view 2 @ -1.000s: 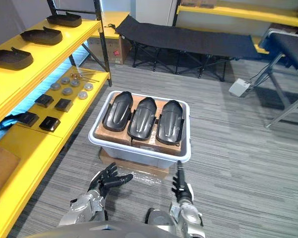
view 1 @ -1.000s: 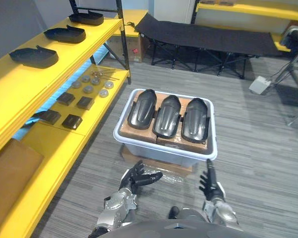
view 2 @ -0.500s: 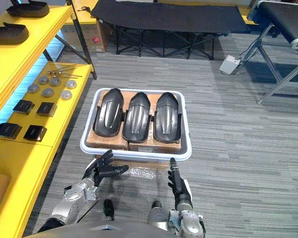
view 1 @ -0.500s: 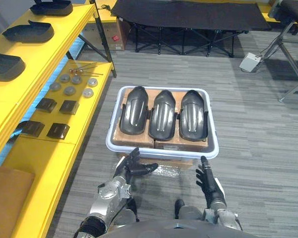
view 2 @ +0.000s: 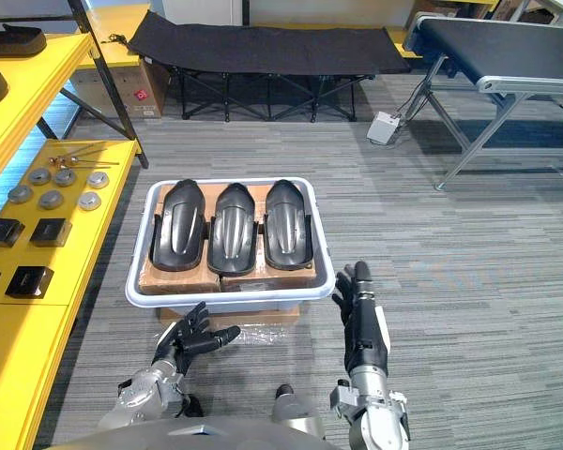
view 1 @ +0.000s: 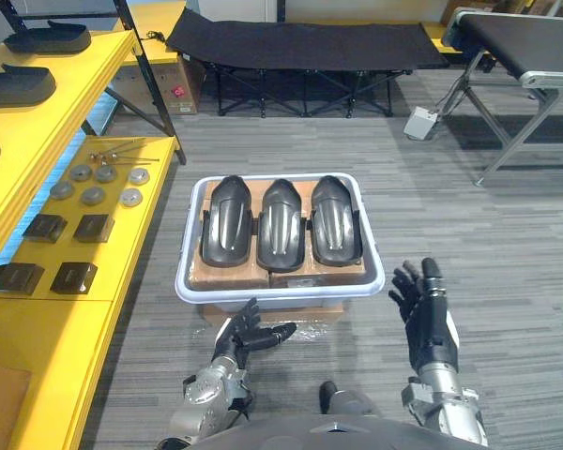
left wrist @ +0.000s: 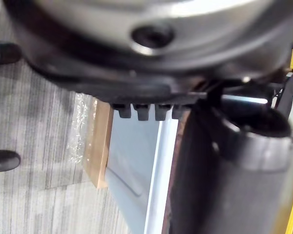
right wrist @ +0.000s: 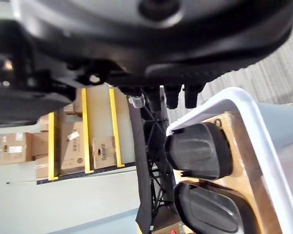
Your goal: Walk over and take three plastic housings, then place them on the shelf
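As they lie abreast, three plastic housings (view 1: pixel 281 225) gleam black.

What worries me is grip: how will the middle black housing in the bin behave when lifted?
The middle housing is probably stiff: it keeps a moulded, ribbed shell shape. Its glossy, curved surface may slip when gripped. It seems a thin shell, so likely light; lying on cardboard in the bin, it could rock when nudged.

Centre frame: tub (view 1: pixel 281 291) containing three housings (view 1: pixel 281 225) side by side on cardboard (view 1: pixel 235 274). Shelf (view 1: pixel 122 246) along left edge. Cot (view 1: pixel 291 42) at top centre.
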{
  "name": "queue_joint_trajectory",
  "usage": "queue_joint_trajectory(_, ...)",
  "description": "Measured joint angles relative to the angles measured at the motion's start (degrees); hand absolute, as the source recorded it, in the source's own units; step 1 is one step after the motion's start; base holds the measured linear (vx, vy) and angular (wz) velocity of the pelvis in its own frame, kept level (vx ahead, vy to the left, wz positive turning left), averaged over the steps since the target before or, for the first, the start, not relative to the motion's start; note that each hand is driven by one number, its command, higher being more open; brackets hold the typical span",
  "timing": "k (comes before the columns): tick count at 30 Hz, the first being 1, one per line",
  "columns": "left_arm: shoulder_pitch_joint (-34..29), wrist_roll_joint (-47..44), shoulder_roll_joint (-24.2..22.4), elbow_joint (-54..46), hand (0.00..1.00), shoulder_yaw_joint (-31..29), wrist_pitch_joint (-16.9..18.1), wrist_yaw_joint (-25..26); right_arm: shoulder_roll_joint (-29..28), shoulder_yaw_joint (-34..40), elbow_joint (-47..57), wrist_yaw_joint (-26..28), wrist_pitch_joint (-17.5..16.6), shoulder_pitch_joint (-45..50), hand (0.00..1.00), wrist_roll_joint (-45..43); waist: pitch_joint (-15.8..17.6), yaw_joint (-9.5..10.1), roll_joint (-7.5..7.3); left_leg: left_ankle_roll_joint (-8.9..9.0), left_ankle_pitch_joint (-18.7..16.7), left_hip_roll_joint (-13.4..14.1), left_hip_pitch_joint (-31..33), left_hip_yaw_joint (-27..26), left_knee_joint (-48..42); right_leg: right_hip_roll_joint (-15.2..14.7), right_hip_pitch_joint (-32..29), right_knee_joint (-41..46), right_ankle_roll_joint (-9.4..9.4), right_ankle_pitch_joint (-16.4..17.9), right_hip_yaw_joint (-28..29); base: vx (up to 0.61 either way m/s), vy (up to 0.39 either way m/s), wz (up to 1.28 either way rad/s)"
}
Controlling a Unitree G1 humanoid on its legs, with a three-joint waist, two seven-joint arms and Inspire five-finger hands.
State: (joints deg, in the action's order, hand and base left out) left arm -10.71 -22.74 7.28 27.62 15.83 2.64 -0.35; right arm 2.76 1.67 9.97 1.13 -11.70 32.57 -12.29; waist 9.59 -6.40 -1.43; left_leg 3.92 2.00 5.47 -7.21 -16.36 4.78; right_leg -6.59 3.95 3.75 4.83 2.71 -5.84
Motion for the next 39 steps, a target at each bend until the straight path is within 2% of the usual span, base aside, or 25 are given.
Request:
queue_joint_trajectory(5,-0.59,-0.13,0.53,-1.27,1.00,-0.05,0.11,-0.33,1.21,0.00,-0.84,-0.11,1.27,-1.90,0.00,-0.70,-0.62,0.09,0.84,-0.13,0.20,-0.13,-0.05,0.32,-0.01,-0.18,0.21,-0.02,0.00,0.00,-0.33,0.02,0.002,0.03)
queue_joint_trajectory(8,-0.71,-0.12,0.80,-1.73,1.00,-0.05,0.00,-1.15,1.47,1.25,-3.71,-2.03,2.27,-4.65,0.00,-1.66,-0.84,0.15,1.23,-0.25,0.30,-0.32,-0.14,1.11,-0.01,-0.33,0.75,-0.06,0.01,0.01,-1.06,0.01,0.000,0.13)
queue_joint_trajectory(11,-2.40,-0.10,1.52,-6.04,1.00,0.12,-0.70,-1.74,2.37,5.34,-9.05,-5.82,4.55,-10.35,0.00,-1.68,-0.83,0.88,1.23,-0.45,0.53,-0.65,0.03,2.04,0.03,-0.44,1.11,-0.14,0.02,0.01,-1.85,-0.02,-0.009,0.14)
queue_joint_trajectory(13,-4.62,0.17,2.24,-11.25,1.00,0.06,-2.17,-2.35,5.49,10.11,-15.45,-10.56,7.75,-17.18,0.00,-1.68,-0.79,2.01,1.35,-0.77,0.81,-1.07,1.23,3.02,0.12,-0.87,0.69,-0.23,0.30,-0.16,-2.76,-0.07,0.013,0.20)
queue_joint_trajectory(16,-5.17,0.84,2.37,-13.64,1.00,0.03,-2.87,-2.68,10.06,14.29,-23.87,-14.43,9.85,-25.61,0.00,-1.66,-0.27,3.53,1.63,-1.21,1.55,-1.45,4.38,4.53,-0.10,-1.20,-1.50,-0.79,0.72,-1.09,-3.64,-0.07,0.025,0.23)
queue_joint_trajectory(18,-4.46,1.15,2.40,-14.24,1.00,-0.01,-2.90,-2.65,14.27,16.24,-28.93,-17.17,10.17,-32.48,0.00,-1.67,1.80,4.21,2.38,-1.71,2.30,-1.76,7.04,5.90,-0.86,-1.39,-3.15,-1.06,0.78,-2.27,-4.60,-0.11,0.027,0.33)
queue_joint_trajectory(20,-3.39,1.14,2.89,-14.21,1.00,-0.27,-2.90,-2.27,18.60,17.45,-30.56,-20.07,10.22,-40.04,0.00,-1.69,5.41,4.96,2.88,-2.09,3.77,-1.90,9.47,7.59,-0.80,-1.38,-4.26,-2.08,0.65,-3.81,-6.02,-0.12,0.033,0.33)
queue_joint_trajectory(22,-3.07,1.09,2.93,-14.19,1.00,-1.14,-2.82,-2.15,20.92,17.44,-30.60,-20.65,10.50,-44.15,0.00,-1.69,6.95,5.18,2.75,-2.21,4.63,-1.90,10.94,8.44,-0.46,-1.22,-5.13,-2.82,0.59,-4.55,-6.74,-0.10,0.021,0.25)
queue_joint_trajectory(24,-1.75,1.03,2.94,-14.17,1.00,-1.13,-2.64,-2.04,25.50,17.26,-32.40,-20.65,11.54,-49.80,0.00,-1.61,9.50,6.46,2.58,-2.39,5.58,-2.01,12.00,9.13,-0.04,-1.26,-5.79,-3.04,0.52,-5.13,-7.60,-0.10,0.027,0.23)
queue_joint_trajectory(28,-0.47,0.70,2.81,-14.15,1.00,-0.91,-2.19,-1.32,29.23,15.95,-37.10,-20.25,13.43,-56.80,0.00,-1.64,11.28,7.19,2.48,-2.89,6.58,-2.44,13.75,10.47,-0.06,-1.58,-6.84,-3.01,0.56,-5.47,-8.81,-0.02,0.036,0.18)
queue_joint_trajectory(30,0.95,0.33,2.64,-14.12,1.00,-0.58,-0.86,-0.92,31.98,13.72,-39.20,-19.17,14.70,-59.90,0.00,-1.53,13.39,7.43,2.82,-3.09,6.78,-2.77,14.03,10.94,-0.09,-1.88,-6.89,-2.87,0.63,-5.55,-9.24,-0.02,0.042,0.13)
queue_joint_trajectory(32,1.93,0.33,2.62,-13.93,1.00,-0.06,0.09,-0.52,33.94,11.45,-42.25,-18.58,15.71,-62.65,0.00,-1.25,14.08,7.71,3.06,-3.19,6.85,-2.99,15.40,11.25,-0.78,-2.13,-7.85,-2.66,0.75,-5.66,-9.51,-0.01,0.040,0.10)
queue_joint_trajectory(34,2.61,0.32,2.60,-12.82,1.00,0.21,1.23,0.18,35.69,8.29,-46.56,-17.85,18.79,-66.73,0.00,0.98,14.49,7.96,3.17,-3.28,6.77,-3.10,16.90,11.55,-1.81,-2.29,-8.91,-2.32,0.79,-5.73,-9.65,0.03,0.021,0.05)
queue_joint_trajectory(39,4.07,-0.41,2.11,-10.91,1.00,1.18,2.40,1.70,40.23,5.45,-50.65,-17.65,23.23,-72.53,0.00,2.97,16.88,8.53,4.84,-3.42,6.28,-3.16,19.03,12.57,-3.77,-2.44,-10.19,-1.23,0.78,-5.72,-10.17,-0.01,0.004,0.07)
